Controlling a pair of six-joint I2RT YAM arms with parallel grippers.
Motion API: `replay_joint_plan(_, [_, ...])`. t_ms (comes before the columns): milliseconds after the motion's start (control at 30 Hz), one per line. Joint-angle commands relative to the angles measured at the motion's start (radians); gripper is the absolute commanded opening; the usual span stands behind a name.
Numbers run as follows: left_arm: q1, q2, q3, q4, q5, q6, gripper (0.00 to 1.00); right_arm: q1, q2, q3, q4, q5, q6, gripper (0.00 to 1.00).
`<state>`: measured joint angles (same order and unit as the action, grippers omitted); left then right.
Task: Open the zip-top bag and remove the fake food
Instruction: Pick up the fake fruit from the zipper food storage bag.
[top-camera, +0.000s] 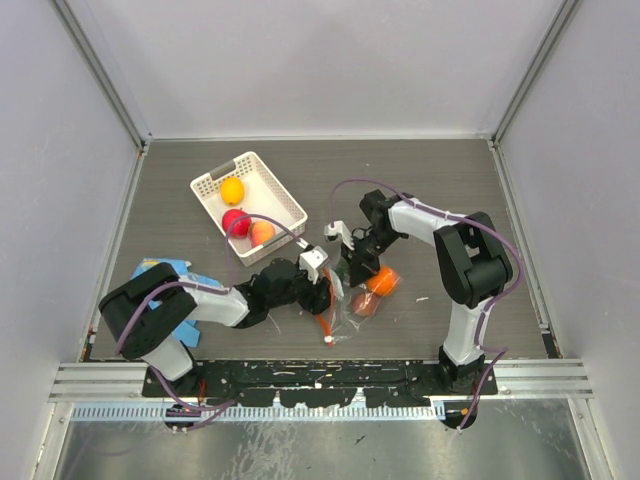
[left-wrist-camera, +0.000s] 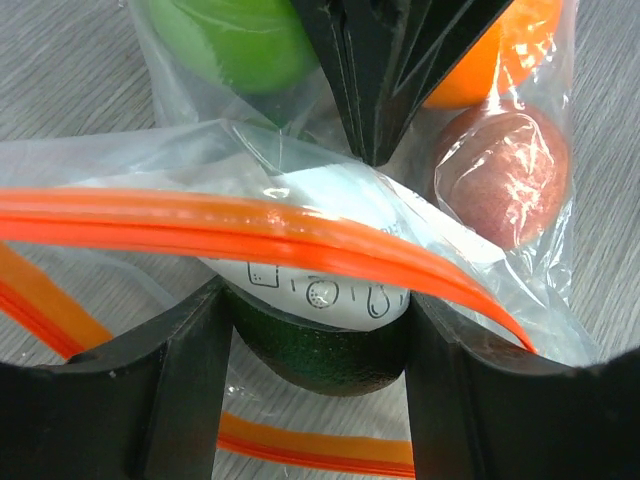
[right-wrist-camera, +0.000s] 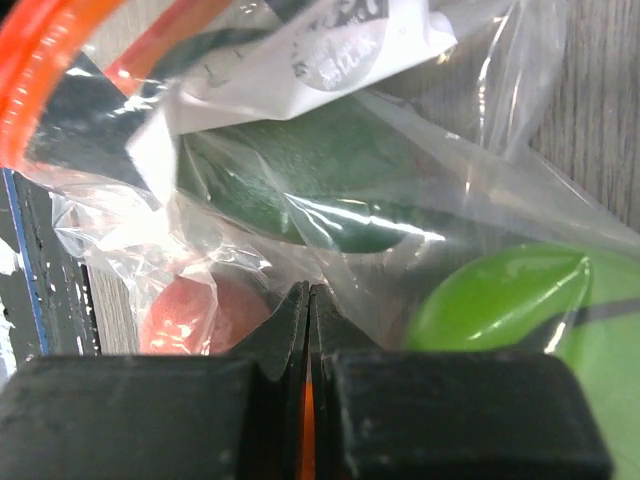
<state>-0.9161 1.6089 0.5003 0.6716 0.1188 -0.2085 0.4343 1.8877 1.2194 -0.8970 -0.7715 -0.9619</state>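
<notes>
Only the left wrist view shows left jaws clasping the dark green fruit inside the bag; right jaws pinch its plastic.

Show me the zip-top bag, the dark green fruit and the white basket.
zip-top bag (left-wrist-camera: 200, 228): left wrist view, on its orange zip strip.
dark green fruit (left-wrist-camera: 320, 365): left wrist view, on its lower curve.
white basket (top-camera: 280, 186): top view, on its right rim.
</notes>
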Motion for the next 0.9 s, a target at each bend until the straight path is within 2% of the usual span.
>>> replay_joint_plan(0, [0.000, -0.070, -0.011, -0.029, 0.007, 0.062, 0.37, -0.025, -0.007, 0.038, 0.011, 0.026, 0.034, 0.06])
replay_joint_plan(267, [0.000, -0.080, -0.002, -0.123, -0.029, 0.086, 0.60, -0.038, -0.006, 0.035, 0.015, 0.033, 0.041, 0.06])
replay_joint_plan(367, [0.000, -0.080, 0.005, -0.135, -0.039, 0.096, 0.66, -0.038, -0.003, 0.034, 0.015, 0.031, 0.039, 0.06])
replay_joint_plan(467, [0.000, -0.082, 0.009, -0.144, -0.042, 0.108, 0.68, -0.039, -0.002, 0.034, 0.012, 0.028, 0.036, 0.06])
replay_joint_plan(533, [0.000, -0.088, 0.006, -0.152, -0.048, 0.113, 0.64, -0.037, -0.002, 0.035, 0.012, 0.030, 0.036, 0.06])
replay_joint_plan(600, [0.000, -0.106, -0.003, -0.154, -0.056, 0.117, 0.54, -0.039, 0.000, 0.035, 0.012, 0.031, 0.036, 0.06])
replay_joint_plan(867, [0.000, -0.218, -0.034, -0.208, -0.071, 0.122, 0.35, -0.039, -0.007, 0.038, 0.001, 0.021, 0.022, 0.06])
